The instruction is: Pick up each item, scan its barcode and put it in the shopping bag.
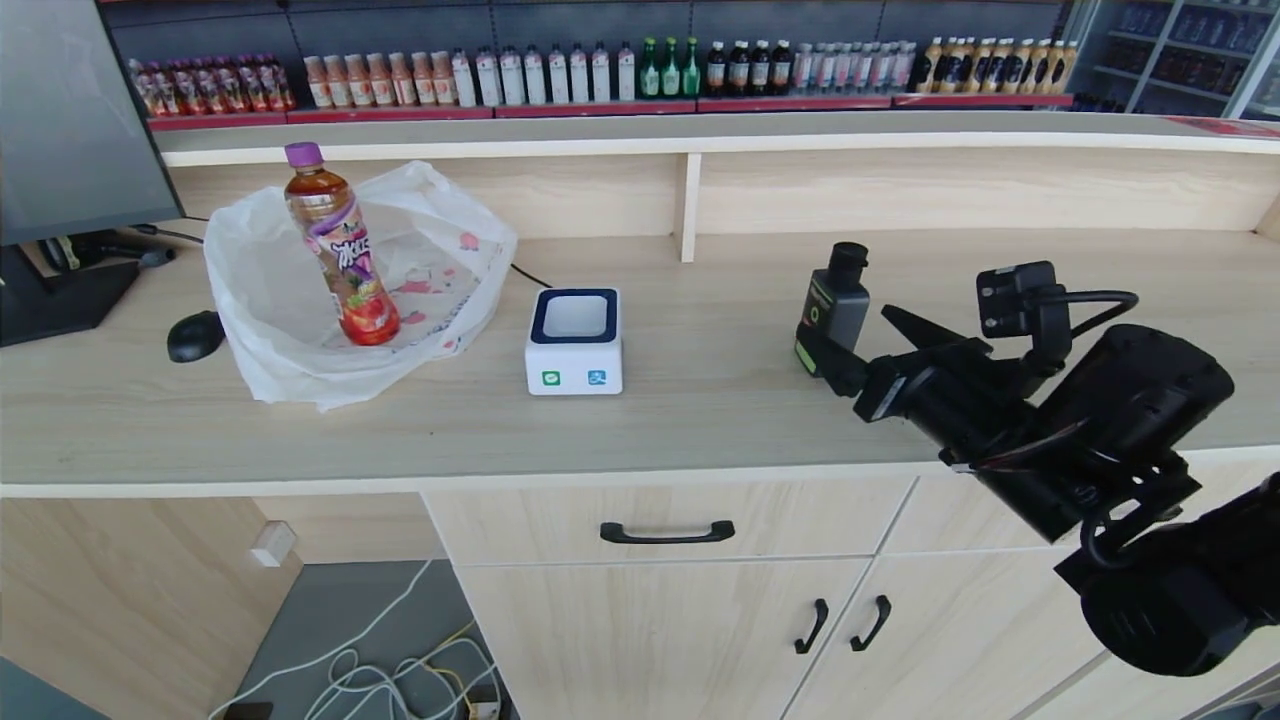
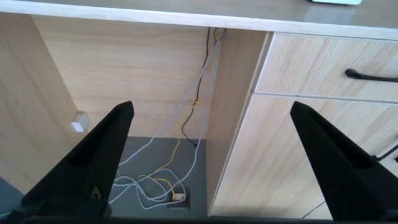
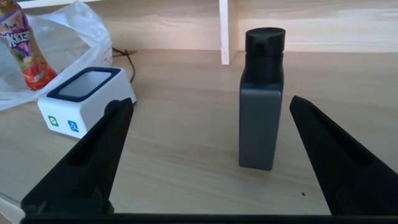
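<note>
Dark grey bottle [image 1: 835, 305]: grasp step, ahead of scanning.

The bottle is standing upright on the tabletop [image 1: 700, 420], well to the right of the white scanner [image 1: 574, 340]. The right claw [image 3: 208, 106] is gaping wide around it, one finger on either side, apparently not yet touching. The left claw [image 2: 211, 106], likewise spread and holding nothing, is hanging out past the tabletop edge, facing the cabinet front. A tea bottle [image 1: 345, 260] is already standing in the shopping bag [image 1: 270, 300], which is lying left of the scanner. By judgement, the next move is calling for the fingers to advance a little and pinch the body, then present its barcode to the scanner window.
</note>
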`<state>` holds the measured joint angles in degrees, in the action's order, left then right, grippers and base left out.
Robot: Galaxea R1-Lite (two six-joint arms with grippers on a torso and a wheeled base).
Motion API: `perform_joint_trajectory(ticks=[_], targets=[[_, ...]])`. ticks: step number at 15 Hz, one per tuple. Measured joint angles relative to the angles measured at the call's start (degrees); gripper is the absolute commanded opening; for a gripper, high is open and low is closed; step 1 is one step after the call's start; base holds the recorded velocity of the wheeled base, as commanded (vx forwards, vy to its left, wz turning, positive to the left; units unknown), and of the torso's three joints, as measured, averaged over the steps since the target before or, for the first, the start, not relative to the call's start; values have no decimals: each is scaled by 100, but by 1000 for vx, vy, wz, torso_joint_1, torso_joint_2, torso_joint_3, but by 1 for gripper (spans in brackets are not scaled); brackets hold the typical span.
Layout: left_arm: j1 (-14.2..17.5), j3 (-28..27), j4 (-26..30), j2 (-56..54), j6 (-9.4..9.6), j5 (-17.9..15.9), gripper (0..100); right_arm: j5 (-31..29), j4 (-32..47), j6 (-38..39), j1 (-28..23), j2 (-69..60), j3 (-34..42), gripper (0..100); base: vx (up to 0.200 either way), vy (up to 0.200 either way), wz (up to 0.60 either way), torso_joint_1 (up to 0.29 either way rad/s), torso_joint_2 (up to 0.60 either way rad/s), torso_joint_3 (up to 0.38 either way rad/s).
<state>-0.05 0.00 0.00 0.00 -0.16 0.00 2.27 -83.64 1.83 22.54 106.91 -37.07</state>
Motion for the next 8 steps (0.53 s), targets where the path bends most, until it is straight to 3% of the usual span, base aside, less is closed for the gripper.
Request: perform_joint_trajectory(ticks=[5, 8], targets=[[2, 0, 0, 2, 2, 0, 100, 84, 1130, 20, -157, 288, -1381, 100, 0, 0, 0, 0, 0, 0], [5, 0, 0, 2, 2, 0, 100, 88, 1264, 27, -355, 466, -1714, 100, 0, 0, 0, 0, 0, 0]])
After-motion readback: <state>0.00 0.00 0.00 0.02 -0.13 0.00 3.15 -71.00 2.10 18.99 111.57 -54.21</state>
